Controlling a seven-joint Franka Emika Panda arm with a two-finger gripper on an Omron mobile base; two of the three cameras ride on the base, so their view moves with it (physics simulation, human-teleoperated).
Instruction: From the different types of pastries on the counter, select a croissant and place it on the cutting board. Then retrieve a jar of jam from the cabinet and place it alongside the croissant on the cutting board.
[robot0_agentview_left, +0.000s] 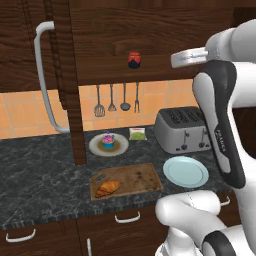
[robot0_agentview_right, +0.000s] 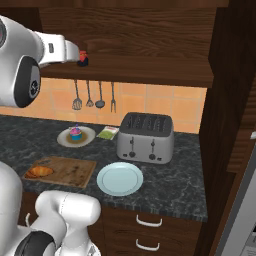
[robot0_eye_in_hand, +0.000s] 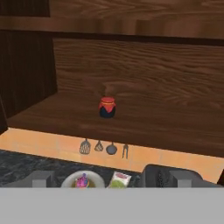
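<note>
1. Golden-brown ridged croissant (robot0_agentview_left: 108, 188) is sitting on the worn brown wooden cutting board (robot0_agentview_left: 142, 177), left end.
2. Small dark jam jar with a red lid (robot0_eye_in_hand: 107, 107) stands alone on the dark wood cabinet shelf (robot0_eye_in_hand: 144, 124).
3. Jaws are wide apart, holding nothing, well short of the jar.

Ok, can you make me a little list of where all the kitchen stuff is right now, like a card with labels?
croissant: lying on the left end of the cutting board
jar of jam: standing upright on the shelf of the open cabinet, not yet picked up
cupcake: on a small round plate behind the board
pale blue plate: bare, right of the board
toaster: on the counter behind the blue plate
gripper: raised at shelf height, pointed at the jar, fingers open, holding nothing
</note>
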